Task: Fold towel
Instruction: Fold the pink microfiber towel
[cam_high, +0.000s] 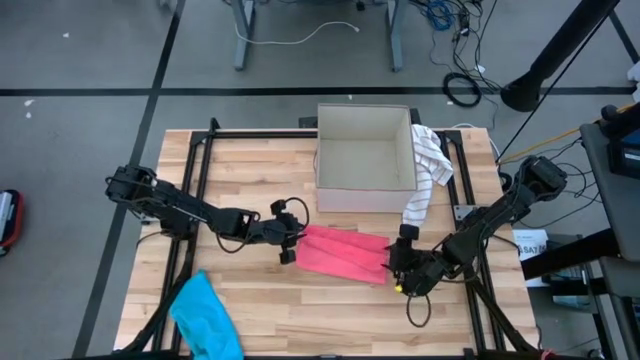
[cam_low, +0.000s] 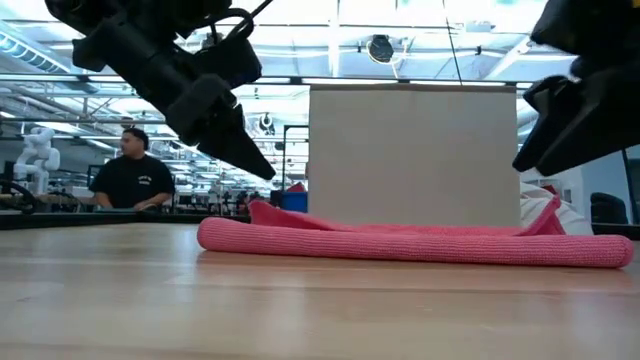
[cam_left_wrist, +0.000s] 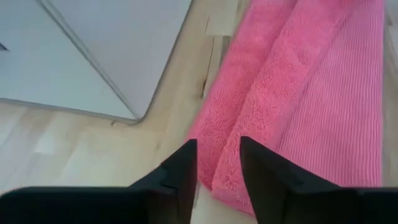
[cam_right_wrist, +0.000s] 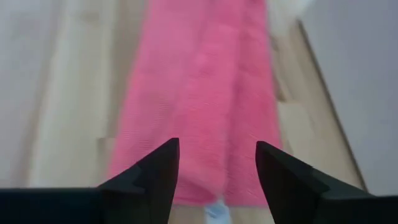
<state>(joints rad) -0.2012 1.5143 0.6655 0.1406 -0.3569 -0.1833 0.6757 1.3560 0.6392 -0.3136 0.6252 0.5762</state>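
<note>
1. Towel, pink and folded, lies mid-worktop before the box.
2. My left gripper stands narrowly parted at one end.
3. My right gripper gapes wide, empty, at the other.

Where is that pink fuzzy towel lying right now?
Seen from above, the folded pink terry towel lies mid-table, just in front of the open white box, between the left tool and right tool.

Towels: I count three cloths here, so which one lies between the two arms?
The pink towel, folded long on the table in front of the box. The blue one lies at the near corner; the striped one hangs over the box's side.
</note>
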